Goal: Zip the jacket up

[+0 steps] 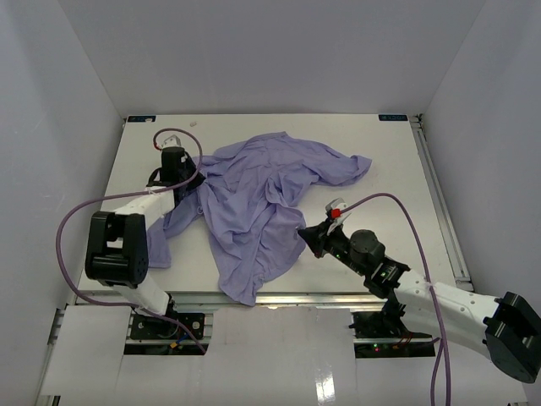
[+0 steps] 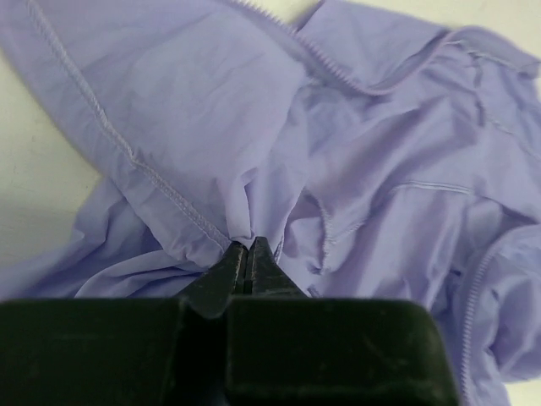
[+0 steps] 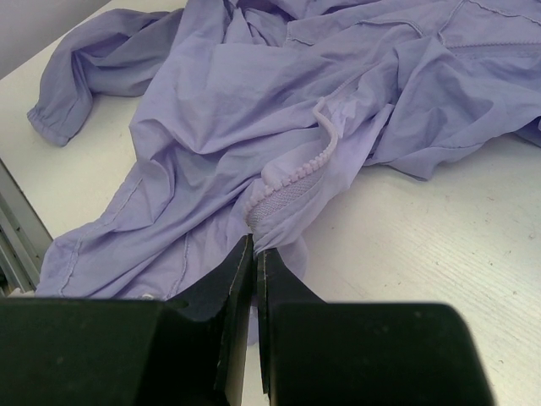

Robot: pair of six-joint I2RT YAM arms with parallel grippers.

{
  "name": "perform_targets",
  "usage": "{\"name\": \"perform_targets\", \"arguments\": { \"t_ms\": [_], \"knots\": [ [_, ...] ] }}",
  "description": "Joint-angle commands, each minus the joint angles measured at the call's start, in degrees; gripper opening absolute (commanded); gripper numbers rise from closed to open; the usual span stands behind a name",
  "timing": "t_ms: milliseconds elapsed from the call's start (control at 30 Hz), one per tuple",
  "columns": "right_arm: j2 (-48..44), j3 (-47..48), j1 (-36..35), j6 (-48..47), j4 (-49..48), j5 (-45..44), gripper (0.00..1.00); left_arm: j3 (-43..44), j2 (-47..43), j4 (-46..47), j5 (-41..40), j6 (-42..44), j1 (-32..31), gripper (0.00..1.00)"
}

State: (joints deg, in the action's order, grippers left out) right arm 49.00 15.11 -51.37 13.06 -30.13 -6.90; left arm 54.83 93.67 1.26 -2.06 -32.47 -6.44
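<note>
**While pinched at two spots, jacket (image 1: 262, 199) lies rumpled on table (image 1: 389, 169)**

As seen from above, the jacket is spread in a crumpled heap across the middle of the table. It reaches from the table's far half down to its near edge, where one flap lies over the rim. One sleeve (image 1: 351, 165) trails toward the table's right side, and more cloth bunches toward its left side.

Over the table's left part, the left gripper (image 1: 188, 182) is clenched. Its wrist view shows the two black fingertips (image 2: 264, 254) pressed together with a thin fold of lavender cloth nipped between them. The fold sits just beside a stitched hem (image 2: 144, 169) that runs diagonally up and away. A zipper row (image 2: 334, 74) crosses the cloth farther off in that view.

Nearer the table's front, right of its middle, the right gripper (image 1: 303, 233) is also clamped tight. Its tips meet on the jacket's edge, where the fabric is drawn into a small peak. Just above that pinch, a single line of zipper teeth (image 3: 296, 169) curls upward and ends in a loose tail, joined to no other line. Bare table shows to the right of it in that wrist view, and a gathered cuff (image 3: 51, 118) lies toward the upper left.

Purple cables (image 1: 76, 220) loop from both arms above the table's sides.
</note>
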Motion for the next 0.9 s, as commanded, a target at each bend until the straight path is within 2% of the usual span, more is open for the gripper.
{"name": "perform_targets", "arguments": {
  "t_ms": [0,100,267,400,433,567,667,867],
  "knots": [
    [0.65,-0.18,0.31,-0.58,-3.18,-0.22,0.08,-0.06,-10.42,1.23,2.94,-1.27,0.2,0.0],
    [1.08,0.0,0.25,-0.47,-3.09,-0.49,0.08,-0.5,-14.47,0.4,0.09,-1.72,0.2,0.0],
    [1.24,0.04,0.31,-0.32,-3.09,-0.54,0.08,-7.52,-21.06,2.18,-0.84,-3.14,0.25,0.0],
    [1.45,-0.26,0.31,-0.05,-3.36,-1.01,0.08,-19.92,-26.42,8.3,1.52,-5.75,0.11,0.0],
    [1.54,-0.26,0.31,-0.05,-3.36,-0.93,0.08,-22.4,-27.31,8.35,1.55,-5.76,0.11,0.03],
    [2.16,-0.21,0.27,0.04,-3.27,-1.96,0.08,-31.88,-29.32,19.14,9.68,-4.8,-0.3,0.1],
    [2.59,0.0,0.3,0.12,-3.18,-2.68,0.08,-34.32,-27.69,22.95,14.15,-3.77,-3.43,0.08],
    [3.89,0.42,0.49,-0.17,-3.21,-4.39,0.08,-33.29,-24.59,22.69,12.99,-0.26,-13.55,0.08]
  ]
}}
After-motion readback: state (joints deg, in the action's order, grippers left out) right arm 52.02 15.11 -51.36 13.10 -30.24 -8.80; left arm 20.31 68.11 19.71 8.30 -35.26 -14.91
